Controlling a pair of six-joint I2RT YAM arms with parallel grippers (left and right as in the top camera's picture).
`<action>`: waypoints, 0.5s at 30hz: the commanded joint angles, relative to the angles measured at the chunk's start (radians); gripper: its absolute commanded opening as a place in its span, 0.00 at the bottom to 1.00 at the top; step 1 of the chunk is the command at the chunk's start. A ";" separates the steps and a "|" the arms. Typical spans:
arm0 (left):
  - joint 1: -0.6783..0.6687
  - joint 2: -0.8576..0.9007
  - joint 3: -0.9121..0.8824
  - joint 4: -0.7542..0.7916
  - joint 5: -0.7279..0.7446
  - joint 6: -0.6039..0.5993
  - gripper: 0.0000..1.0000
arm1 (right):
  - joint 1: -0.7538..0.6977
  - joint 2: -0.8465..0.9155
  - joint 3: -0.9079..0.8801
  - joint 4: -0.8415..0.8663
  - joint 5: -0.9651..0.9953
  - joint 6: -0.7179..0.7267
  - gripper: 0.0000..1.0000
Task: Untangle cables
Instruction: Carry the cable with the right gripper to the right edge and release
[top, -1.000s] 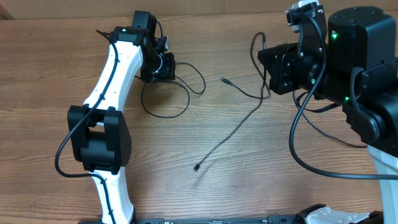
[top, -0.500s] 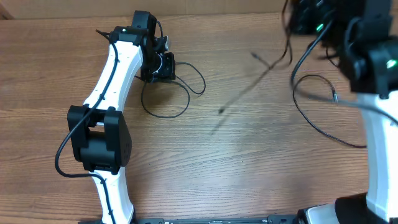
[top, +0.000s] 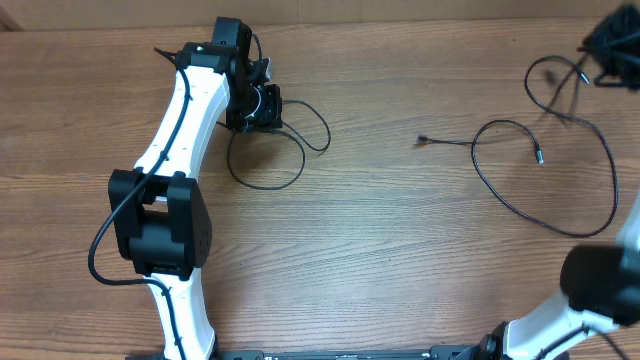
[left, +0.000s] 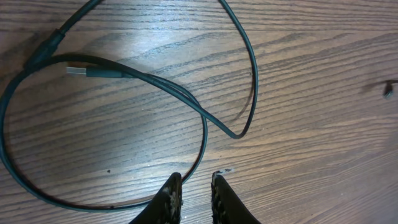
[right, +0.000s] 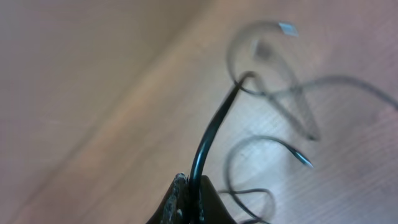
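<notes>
Right claw (right: 191, 184) clenches a cable (right: 208, 134), likely limp and light.
Left claw (left: 194, 182): grip unclear; cord (left: 168, 92) beyond it best pinched near its plug (left: 78, 71).

Bright, even light falls from above on the wooden counter (top: 400, 260) in the overhead view. The grain reads sharp and the cables (top: 500, 122) throw only thin, faint shadows. In the left wrist view a pale sheen of glare lies on the boards at upper left. The looped cable (left: 255, 68) is crisp there, while the left hand's fingers (left: 171, 196) are dark and soft. The right wrist view is badly blurred, with washed-out grain and ghostly far loops. Only the gripped cable (right: 208, 140) near the right hand (right: 189, 183) is fairly sharp.
</notes>
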 joint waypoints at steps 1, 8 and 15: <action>0.004 -0.002 -0.005 0.002 -0.006 0.005 0.18 | -0.074 0.074 0.011 -0.095 -0.035 0.011 0.04; 0.004 -0.002 -0.005 0.005 -0.006 0.005 0.18 | -0.236 0.175 0.011 -0.263 -0.003 0.019 0.04; 0.004 -0.002 -0.005 0.005 -0.006 0.005 0.17 | -0.338 0.181 -0.053 -0.293 0.105 0.050 0.04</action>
